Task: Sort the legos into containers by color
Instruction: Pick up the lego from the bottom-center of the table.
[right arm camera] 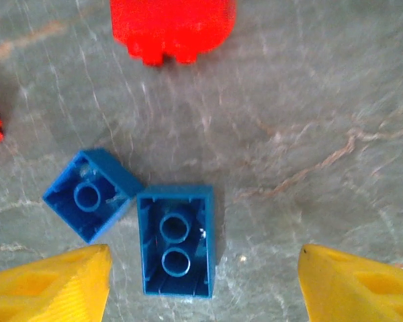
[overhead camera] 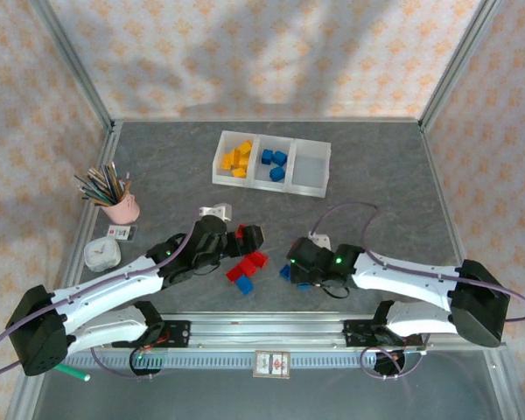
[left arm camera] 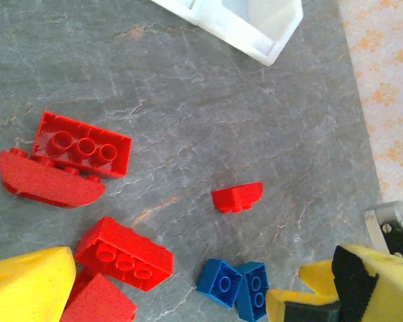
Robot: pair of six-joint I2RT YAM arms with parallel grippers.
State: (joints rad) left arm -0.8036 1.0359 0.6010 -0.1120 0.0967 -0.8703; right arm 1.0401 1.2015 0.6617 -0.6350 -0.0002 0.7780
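Spread right fingers [right arm camera: 47, 285], blue lego [right arm camera: 176, 238] between

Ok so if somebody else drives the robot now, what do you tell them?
Left gripper: open, empty, by the loose red plastic studded bricks.
Right gripper: open, low over two small blue plastic bricks on the grey table, gripping nothing.
Done: in the white three-compartment plastic tray, yellow-orange bricks fill the left compartment and blue bricks the middle; the right one is empty.
Left: loose blue ones to the middle, all red ones to the empty compartment.
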